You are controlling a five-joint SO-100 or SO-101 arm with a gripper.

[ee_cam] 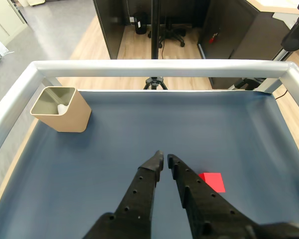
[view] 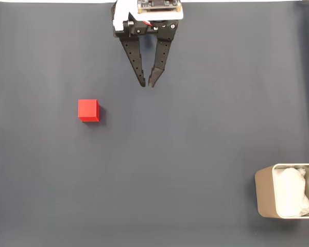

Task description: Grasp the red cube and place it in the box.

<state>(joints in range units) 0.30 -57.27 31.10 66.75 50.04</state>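
Note:
The red cube [view: 88, 110] lies alone on the dark grey mat, left of centre in the fixed view. My black gripper [view: 148, 84] hangs at the top middle, up and to the right of the cube and well apart from it. Its fingertips nearly touch and hold nothing, so it is shut. In the wrist view the gripper [ee_cam: 165, 159] points across the mat, with the red cube [ee_cam: 213, 181] just right of the right finger, partly hidden by it. The beige box [view: 265, 198] with a white crumpled thing inside stands at the bottom right corner of the fixed view, and the box [ee_cam: 65, 117] shows far left in the wrist view.
The dark mat [view: 195, 134] covers the whole work surface. A pale metal rail [ee_cam: 159, 68] frames the table's far edge and sides. Beyond it are a wooden floor, a tripod base [ee_cam: 155, 81] and dark cabinets.

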